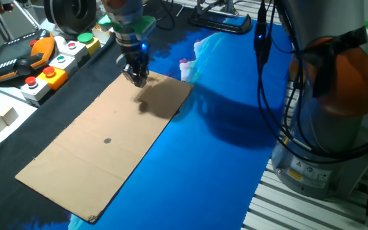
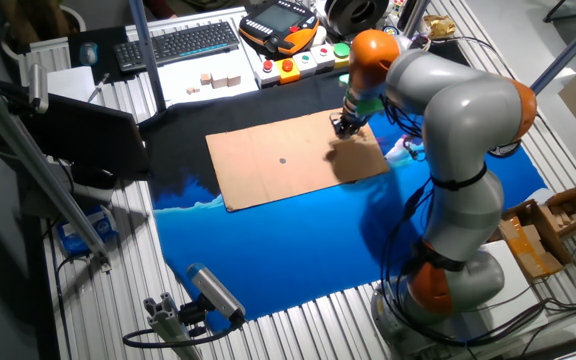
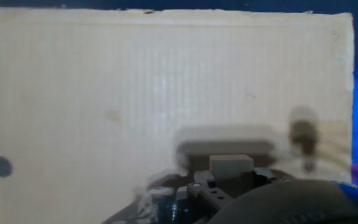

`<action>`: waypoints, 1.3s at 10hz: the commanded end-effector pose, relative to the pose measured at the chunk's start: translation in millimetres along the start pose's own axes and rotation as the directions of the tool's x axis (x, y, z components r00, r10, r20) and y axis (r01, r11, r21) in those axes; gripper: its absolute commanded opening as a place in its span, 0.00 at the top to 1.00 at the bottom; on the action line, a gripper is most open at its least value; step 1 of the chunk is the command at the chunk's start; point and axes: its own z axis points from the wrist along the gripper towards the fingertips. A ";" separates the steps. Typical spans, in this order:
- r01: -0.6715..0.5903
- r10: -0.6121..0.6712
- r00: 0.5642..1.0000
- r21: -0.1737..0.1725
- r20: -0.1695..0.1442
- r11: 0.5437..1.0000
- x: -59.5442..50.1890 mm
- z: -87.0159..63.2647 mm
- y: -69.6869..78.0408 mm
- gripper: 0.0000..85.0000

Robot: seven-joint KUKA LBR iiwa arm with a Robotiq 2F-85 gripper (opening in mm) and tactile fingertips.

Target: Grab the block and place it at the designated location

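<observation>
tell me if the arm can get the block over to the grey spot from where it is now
Probably yes. The block sits between the fingers, and the gripper hangs over the far end of the cardboard. The grey spot lies open on the same sheet, with nothing standing between them.

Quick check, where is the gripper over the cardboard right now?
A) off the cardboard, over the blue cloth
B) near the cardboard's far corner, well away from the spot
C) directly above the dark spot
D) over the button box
B: the gripper sits at the corner of the cardboard, while the dark spot lies well down the sheet.
</observation>
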 end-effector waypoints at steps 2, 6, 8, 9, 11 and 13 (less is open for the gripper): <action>-0.001 0.001 1.000 -0.014 0.003 1.000 2.8 -1.7 8.8 0.99; -0.038 0.037 0.999 0.030 0.022 0.999 3.0 -1.6 9.5 0.99; -0.076 0.075 0.997 0.078 0.021 0.994 3.0 -1.6 9.5 0.99; -0.117 0.116 0.993 0.075 0.018 0.990 3.0 -1.6 9.5 0.99; -0.206 0.206 0.978 0.039 0.011 0.978 3.0 -1.6 9.5 0.99; -0.300 0.300 0.954 0.053 0.003 0.952 3.0 -1.6 9.5 0.99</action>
